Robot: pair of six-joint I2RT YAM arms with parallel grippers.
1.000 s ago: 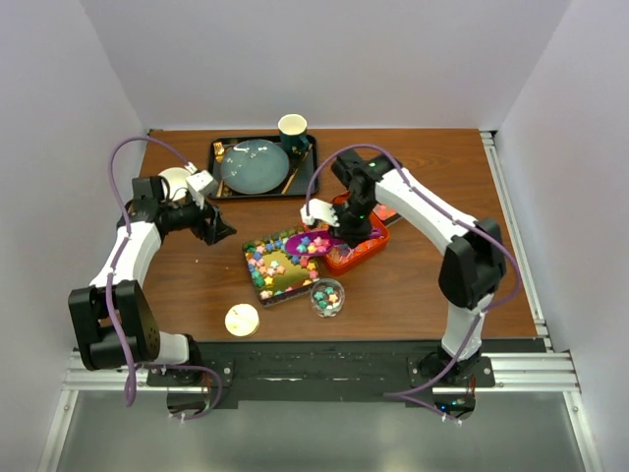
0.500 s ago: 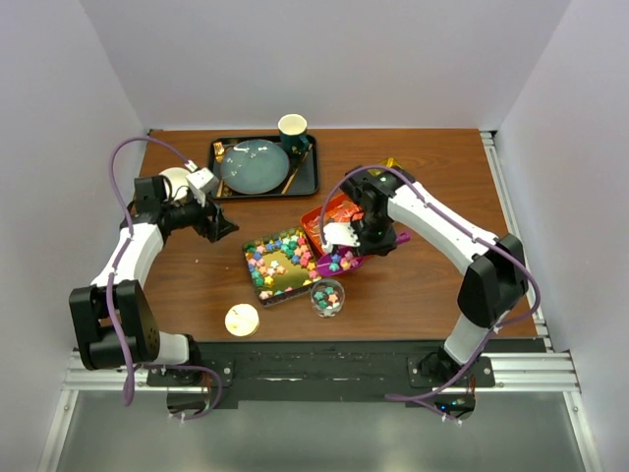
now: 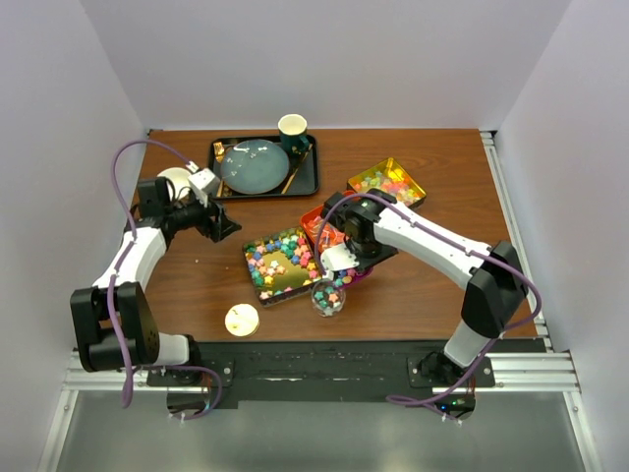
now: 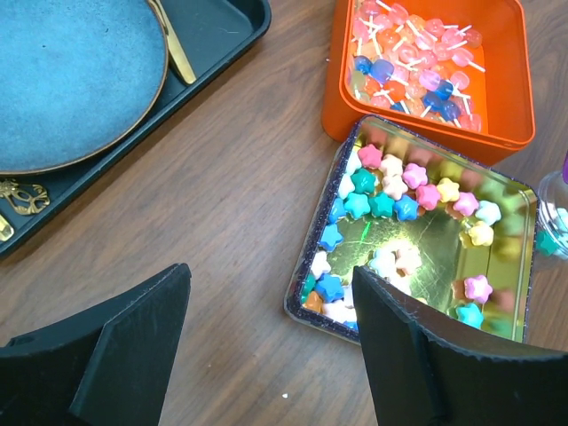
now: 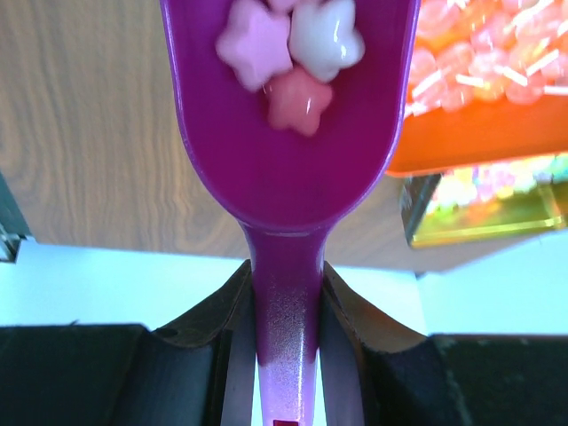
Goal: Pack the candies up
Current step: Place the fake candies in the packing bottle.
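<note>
Within purple scoop (image 5: 286, 169), seemingly glossy star candies (image 5: 257, 44).

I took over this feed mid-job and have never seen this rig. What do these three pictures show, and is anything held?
Two robot arms, left and right, are bolted at the near edge of a wooden table, each with a two-finger gripper. The wide picture looks down from above and behind; the other two come from wrist cameras. The left gripper is open and empty, near a square gold tin of star-shaped candies. The right gripper is shut on the handle of a purple plastic scoop carrying a few stars, at a small clear jar. Also: an orange box of lollipops, a black tray with a blue plate, a round gold lid.
</note>
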